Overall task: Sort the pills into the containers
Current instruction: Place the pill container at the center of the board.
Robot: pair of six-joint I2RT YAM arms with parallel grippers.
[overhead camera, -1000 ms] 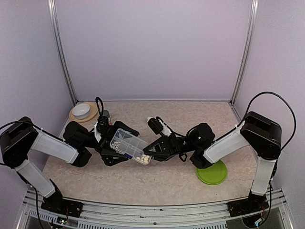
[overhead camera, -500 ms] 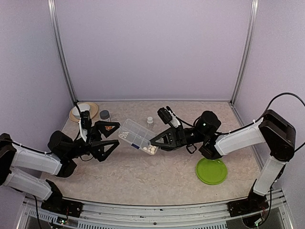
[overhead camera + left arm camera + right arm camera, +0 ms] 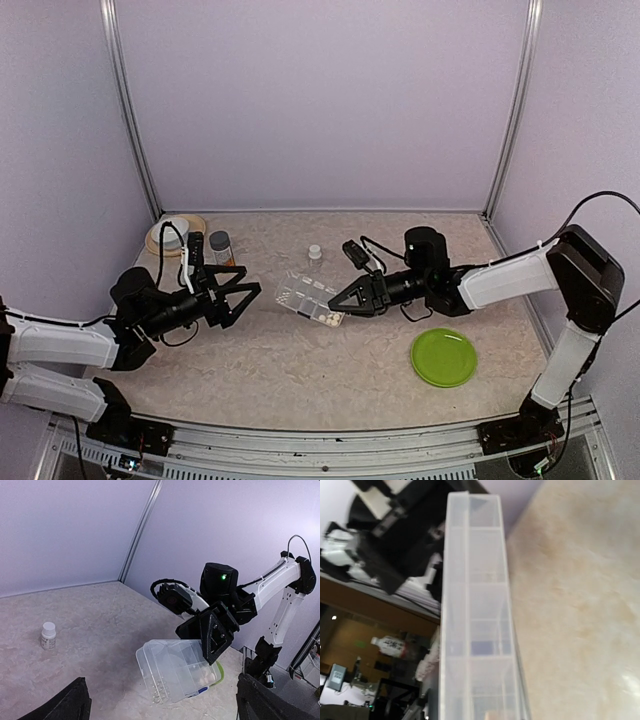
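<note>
Over desk [image 3: 300, 380] centre, your right jaws clamp clear plastic compartment box [image 3: 308, 297], tiny whitish pills [image 3: 326, 319] inside; your left jaws spread, empty.

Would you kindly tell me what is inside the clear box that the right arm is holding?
Whitish pills lie in the end compartment of the clear box beside the right tool. The tool covers part of that end; other compartments are unclear.

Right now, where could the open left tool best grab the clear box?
Probably its free left end, coming from the left. The right tool pinches the right end of the clear box, so the thin left edge points toward the left tool and its wide-open jaws.
</note>
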